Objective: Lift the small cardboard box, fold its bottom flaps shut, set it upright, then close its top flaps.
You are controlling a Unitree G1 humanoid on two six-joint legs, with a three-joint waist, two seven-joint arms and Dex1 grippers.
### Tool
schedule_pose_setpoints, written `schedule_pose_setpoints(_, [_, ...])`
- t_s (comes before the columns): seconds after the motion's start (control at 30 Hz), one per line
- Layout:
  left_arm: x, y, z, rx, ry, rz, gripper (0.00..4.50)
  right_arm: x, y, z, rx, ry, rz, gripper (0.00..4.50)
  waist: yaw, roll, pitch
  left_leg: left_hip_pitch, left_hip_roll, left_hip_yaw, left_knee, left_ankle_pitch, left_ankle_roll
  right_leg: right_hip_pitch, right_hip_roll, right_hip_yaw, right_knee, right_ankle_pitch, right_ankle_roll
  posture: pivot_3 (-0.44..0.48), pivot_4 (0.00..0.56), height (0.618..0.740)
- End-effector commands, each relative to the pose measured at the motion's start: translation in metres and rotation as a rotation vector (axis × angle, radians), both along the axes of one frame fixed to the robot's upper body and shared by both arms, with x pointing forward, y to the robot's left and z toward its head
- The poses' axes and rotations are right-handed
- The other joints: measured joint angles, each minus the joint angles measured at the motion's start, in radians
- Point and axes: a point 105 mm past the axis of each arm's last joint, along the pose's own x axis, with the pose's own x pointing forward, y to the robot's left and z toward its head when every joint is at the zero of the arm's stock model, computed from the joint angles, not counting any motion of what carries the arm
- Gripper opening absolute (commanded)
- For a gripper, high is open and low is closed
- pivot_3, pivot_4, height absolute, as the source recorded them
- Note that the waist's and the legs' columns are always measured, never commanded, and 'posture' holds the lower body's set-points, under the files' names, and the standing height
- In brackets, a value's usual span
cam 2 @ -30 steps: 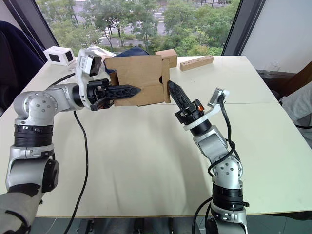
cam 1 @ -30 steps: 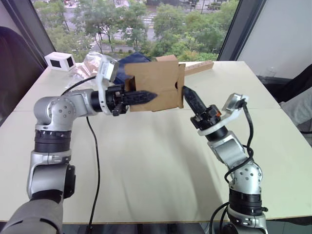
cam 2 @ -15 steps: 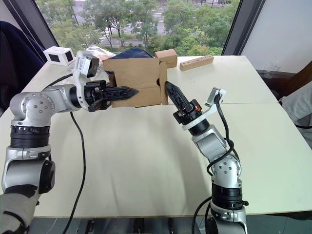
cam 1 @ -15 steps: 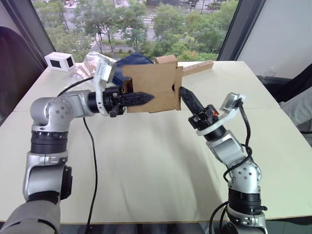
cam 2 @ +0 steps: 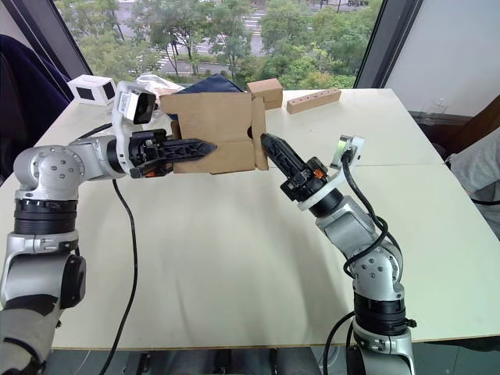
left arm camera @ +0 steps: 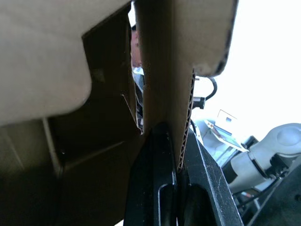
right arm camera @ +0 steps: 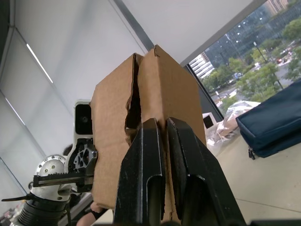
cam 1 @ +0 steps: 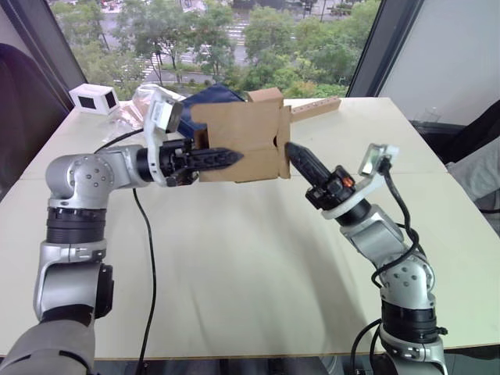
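Left eye view, itemised. One small cardboard box (cam 1: 238,143), held in the air above the far half of the table (cam 1: 234,258), lying sideways. One left gripper (cam 1: 226,158), fingers clamped on a box wall, one finger across the outer face; the left wrist view shows the corrugated edge pinched between both fingers. One right gripper (cam 1: 295,153), fingers pressed together with nothing between them, tips against the folded flaps at the box's right-hand end. One other small brown box (cam 1: 266,96) behind. One long wooden block (cam 1: 316,108). One dark blue bag (cam 1: 211,98). One white device (cam 1: 94,97), far left corner.
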Motion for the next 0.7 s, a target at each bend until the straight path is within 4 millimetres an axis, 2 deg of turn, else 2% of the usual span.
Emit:
schedule_pose_setpoints(0.03, [0.000, -0.001, 0.006, 0.020, -0.068, 0.005, 0.00, -0.011, 0.006, 0.018, 0.008, -0.080, 0.020, 0.28, 0.000, 0.000, 0.000, 0.000, 0.000, 0.000, 0.000, 0.000, 0.000, 0.000, 0.000, 0.000, 0.000, 0.000, 0.000, 0.000, 0.150, 0.740])
schedule_pose_setpoints(0.3, [0.006, -0.006, 0.004, 0.016, -0.073, 0.017, 0.00, -0.023, 0.018, 0.021, 0.091, -0.049, 0.121, 0.28, 0.001, 0.000, 0.000, 0.000, 0.000, 0.000, 0.000, 0.000, 0.000, 0.000, 0.000, 0.000, 0.000, 0.000, 0.000, 0.000, 0.150, 0.740])
schedule_pose_setpoints(0.5, [0.006, -0.011, 0.005, -0.005, -0.074, -0.004, 0.00, -0.028, 0.026, 0.013, 0.136, 0.005, 0.160, 0.28, 0.001, 0.000, 0.000, 0.000, 0.000, 0.000, 0.000, 0.000, 0.000, 0.000, 0.000, 0.000, 0.000, 0.000, 0.000, 0.000, 0.150, 0.740])
schedule_pose_setpoints(0.67, [0.006, -0.011, 0.006, -0.004, -0.076, -0.006, 0.00, -0.027, 0.024, 0.009, 0.138, 0.020, 0.148, 0.28, 0.000, 0.000, 0.000, 0.000, 0.000, 0.000, 0.000, 0.000, 0.000, 0.000, 0.000, 0.000, 0.000, 0.000, 0.000, 0.000, 0.150, 0.740])
schedule_pose_setpoints(0.7, [0.006, -0.009, 0.007, -0.005, -0.077, -0.007, 0.00, -0.026, 0.019, 0.010, 0.146, 0.019, 0.137, 0.28, 0.000, 0.000, 0.000, 0.000, 0.000, 0.000, 0.000, 0.000, 0.000, 0.000, 0.000, 0.000, 0.000, 0.000, 0.000, 0.000, 0.150, 0.740])
